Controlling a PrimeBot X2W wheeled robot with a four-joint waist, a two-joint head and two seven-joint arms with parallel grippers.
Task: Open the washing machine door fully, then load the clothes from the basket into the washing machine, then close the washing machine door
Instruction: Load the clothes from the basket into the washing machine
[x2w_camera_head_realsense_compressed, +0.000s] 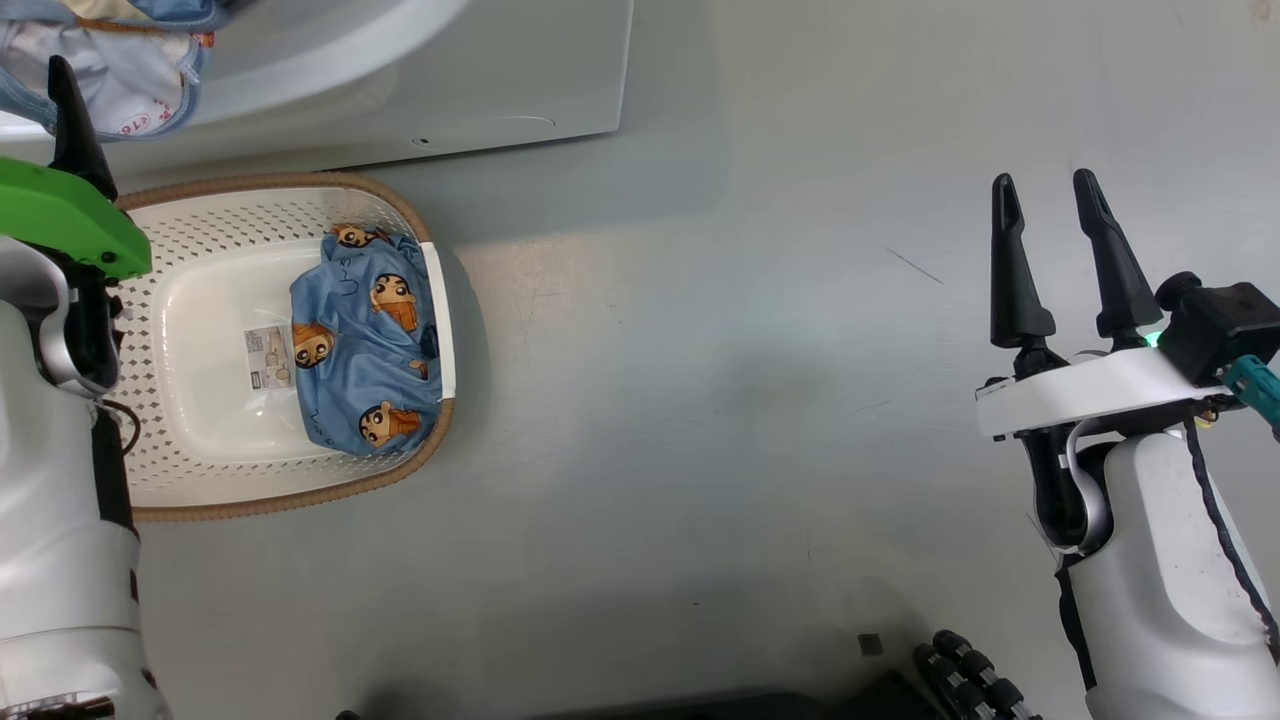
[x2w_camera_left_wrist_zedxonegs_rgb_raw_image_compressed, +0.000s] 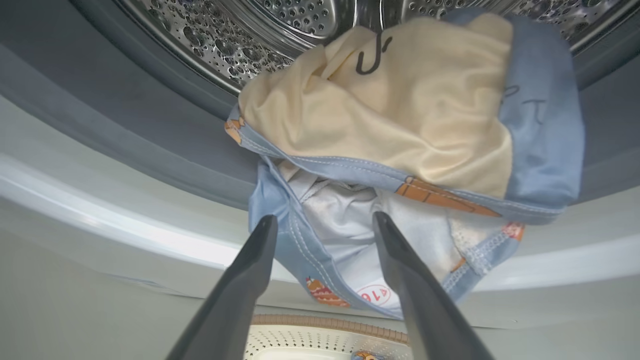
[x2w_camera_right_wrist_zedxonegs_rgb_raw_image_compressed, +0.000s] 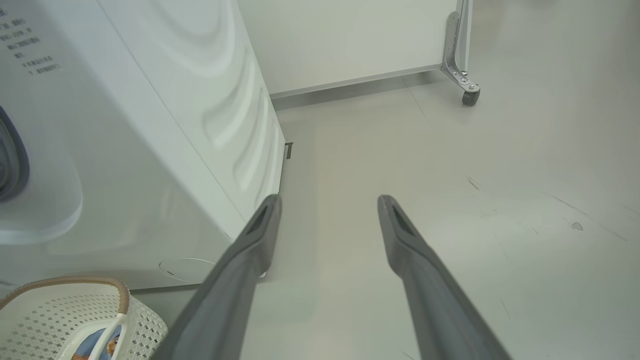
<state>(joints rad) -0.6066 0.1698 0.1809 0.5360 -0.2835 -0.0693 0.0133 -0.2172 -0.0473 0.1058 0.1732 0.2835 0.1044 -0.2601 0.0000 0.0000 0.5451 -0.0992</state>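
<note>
Loading is proceeding: one garment is hanging over the gasket of the washing machine, half out of the drum (a likely snag when the door closes). The left gripper is pointing at it, fingers spread and gripping nothing; judged best, it should be pushing the cloth deep inside. More clothes are lying in the basket. The right gripper is hovering parted and empty over the floor.
</note>
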